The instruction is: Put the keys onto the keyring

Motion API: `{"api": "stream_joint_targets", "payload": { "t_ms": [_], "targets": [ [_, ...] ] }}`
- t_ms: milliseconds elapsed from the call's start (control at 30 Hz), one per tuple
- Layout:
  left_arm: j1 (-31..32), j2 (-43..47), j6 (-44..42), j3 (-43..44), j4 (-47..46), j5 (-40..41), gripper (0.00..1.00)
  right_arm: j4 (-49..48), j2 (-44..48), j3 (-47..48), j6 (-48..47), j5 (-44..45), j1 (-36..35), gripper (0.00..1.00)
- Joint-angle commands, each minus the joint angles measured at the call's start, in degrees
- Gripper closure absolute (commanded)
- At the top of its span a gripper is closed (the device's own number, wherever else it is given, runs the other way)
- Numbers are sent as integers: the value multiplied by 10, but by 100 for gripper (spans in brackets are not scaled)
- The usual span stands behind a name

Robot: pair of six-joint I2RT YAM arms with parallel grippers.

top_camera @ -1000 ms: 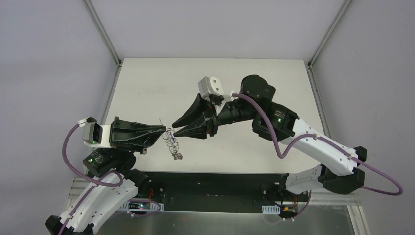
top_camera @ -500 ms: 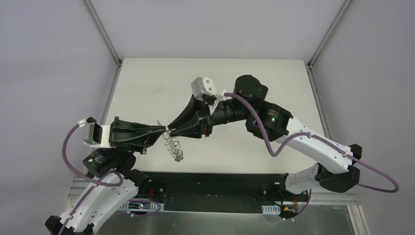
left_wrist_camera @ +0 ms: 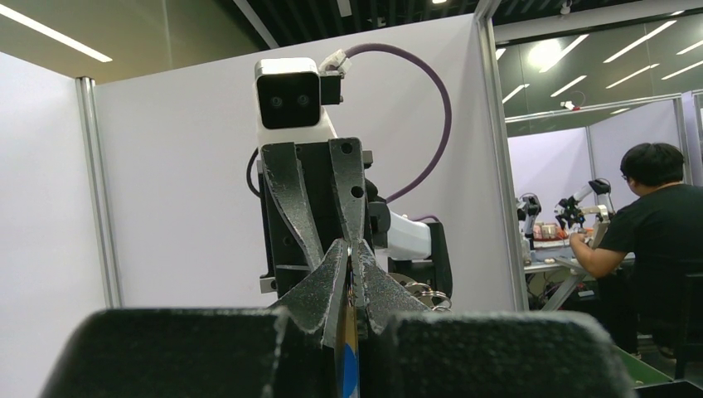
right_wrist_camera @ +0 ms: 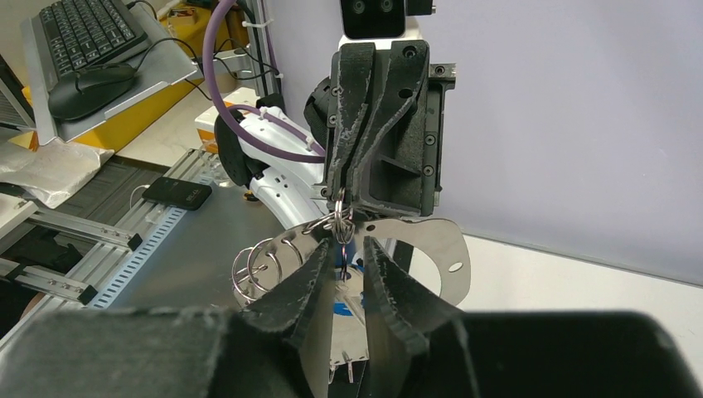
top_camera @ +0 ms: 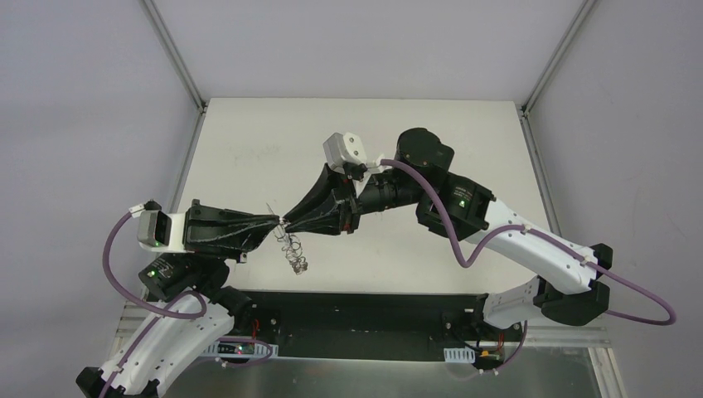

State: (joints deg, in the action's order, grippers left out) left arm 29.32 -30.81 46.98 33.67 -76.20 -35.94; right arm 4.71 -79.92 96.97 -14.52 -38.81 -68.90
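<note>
Left gripper (top_camera: 278, 222) is clamped narrowly on the keyring, tip to tip with the right gripper (top_camera: 290, 220). The right jaws stand narrow; whether they grip anything cannot be told. The keyring (top_camera: 293, 250) dangles just beneath both sets of fingertips.

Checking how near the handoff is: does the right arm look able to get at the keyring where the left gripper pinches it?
Probably yes. The right gripper has its fingertips right at the keyring, with a narrow gap open, and nothing stands between it and the left gripper.
</note>
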Motion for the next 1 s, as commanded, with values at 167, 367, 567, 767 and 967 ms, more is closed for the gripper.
{"api": "stream_joint_targets", "payload": {
  "t_ms": [167, 367, 567, 767, 967],
  "targets": [
    [5, 7, -2, 16, -28, -3, 100, -35, 11, 21, 0, -14, -7, 88],
    [5, 6, 0, 15, -28, -4, 100, -35, 12, 22, -1, -11, -9, 88],
    [5, 5, 1, 16, -28, -6, 100, -37, 12, 22, -1, -11, -10, 94],
    [5, 4, 5, 12, -29, -8, 100, -37, 14, 20, -7, -14, -10, 100],
    [5, 7, 7, 8, -18, -15, 100, -42, 29, 4, -19, -1, -13, 100]
  ]
}}
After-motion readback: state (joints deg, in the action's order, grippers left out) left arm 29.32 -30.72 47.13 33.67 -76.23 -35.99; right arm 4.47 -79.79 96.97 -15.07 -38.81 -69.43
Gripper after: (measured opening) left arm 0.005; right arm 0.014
